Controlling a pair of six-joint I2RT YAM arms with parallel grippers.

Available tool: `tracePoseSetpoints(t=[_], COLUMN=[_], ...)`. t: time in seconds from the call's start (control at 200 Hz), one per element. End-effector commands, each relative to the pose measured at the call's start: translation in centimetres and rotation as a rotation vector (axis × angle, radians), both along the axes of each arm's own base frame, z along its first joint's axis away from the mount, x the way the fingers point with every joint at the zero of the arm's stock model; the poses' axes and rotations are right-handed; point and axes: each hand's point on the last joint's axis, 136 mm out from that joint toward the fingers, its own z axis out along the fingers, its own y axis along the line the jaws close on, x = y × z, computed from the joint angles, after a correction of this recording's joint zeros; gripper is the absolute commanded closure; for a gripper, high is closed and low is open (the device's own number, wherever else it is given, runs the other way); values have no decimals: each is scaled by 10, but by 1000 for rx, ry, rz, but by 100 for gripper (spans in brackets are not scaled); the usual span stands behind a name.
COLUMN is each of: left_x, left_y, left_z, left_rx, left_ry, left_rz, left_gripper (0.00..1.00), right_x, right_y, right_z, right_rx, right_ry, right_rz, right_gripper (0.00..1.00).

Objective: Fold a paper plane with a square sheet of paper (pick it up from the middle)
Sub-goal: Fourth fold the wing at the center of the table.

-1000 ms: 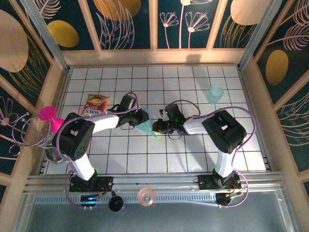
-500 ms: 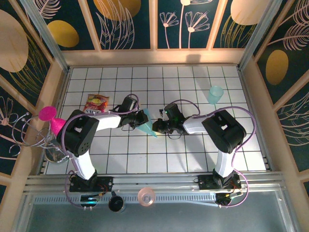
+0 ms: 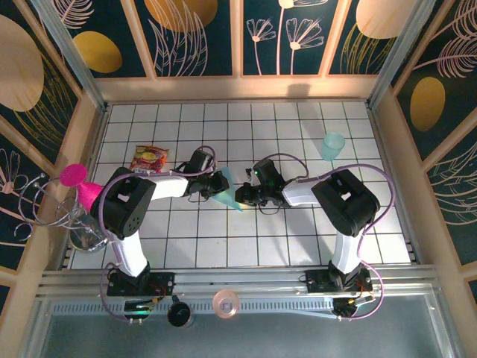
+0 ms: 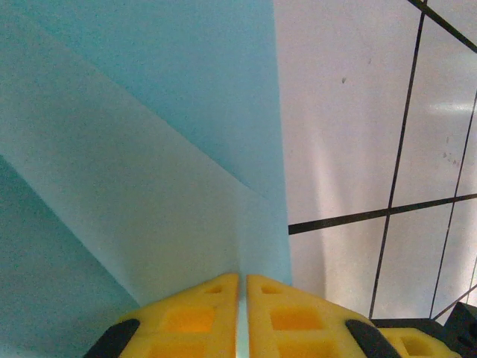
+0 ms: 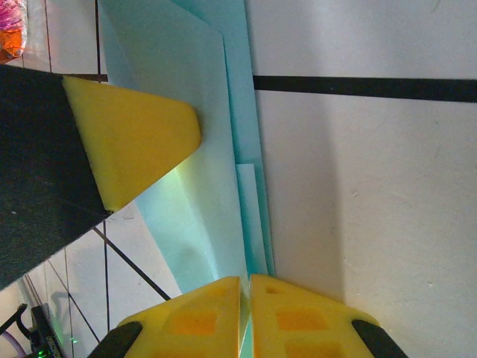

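A white tiled table (image 3: pixel 298 239) with dark grout lines sits inside a wooden-framed booth whose walls (image 3: pixel 201 37) are dark panels painted with pale flowers and gold ovals. A metal rail (image 3: pixel 261 282) runs along the near edge, where the two arm bases are bolted.

At the middle of the table lies a thin light-blue paper plane (image 3: pixel 229 198), folded to a narrow point that aims toward the near side. The left gripper (image 3: pixel 221 185) meets it from the left and the right gripper (image 3: pixel 242 195) from the right. In each wrist view, the yellow fingers are pressed together with a paper edge pinched between them.

A red and yellow snack packet (image 3: pixel 151 159) lies far left of the paper, close to the left arm. A translucent pale-teal plastic cup (image 3: pixel 333 145) stands upright at the far right, well apart from both arms. The near half of the table is bare tile, as is the far strip along the back wall.

A bright pink cone-shaped object (image 3: pixel 78 185) stands beyond the table's left edge, beside thin wire loops; what it is cannot be made out. From above, the grippers cover much of the paper. The left wrist view cuts the paper off at the top and left. In the right wrist view, a yellow finger pad (image 5: pixel 134 142) of the left gripper lies on the paper.
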Motion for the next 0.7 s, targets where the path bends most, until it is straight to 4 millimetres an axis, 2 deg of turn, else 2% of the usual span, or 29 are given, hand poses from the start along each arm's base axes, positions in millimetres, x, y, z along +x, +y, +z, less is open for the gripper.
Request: tracePoseSetpoints(t=[0.0, 0.385, 0.696], left_x=[9, 15, 2], left_y=[-2, 7, 5], left_z=[13, 41, 33], left_rx=[-10, -64, -131], left_ry=[-47, -131, -93], left_rz=[-14, 6, -9], left_gripper=[87, 79, 80], right_x=[-12, -12, -12], right_y=[-20, -28, -28], right_z=[-47, -42, -44], right_rx=[-149, -135, -134], right_ry=[52, 1, 1], right_rz=[-11, -57, -75], right_gripper=[87, 92, 92])
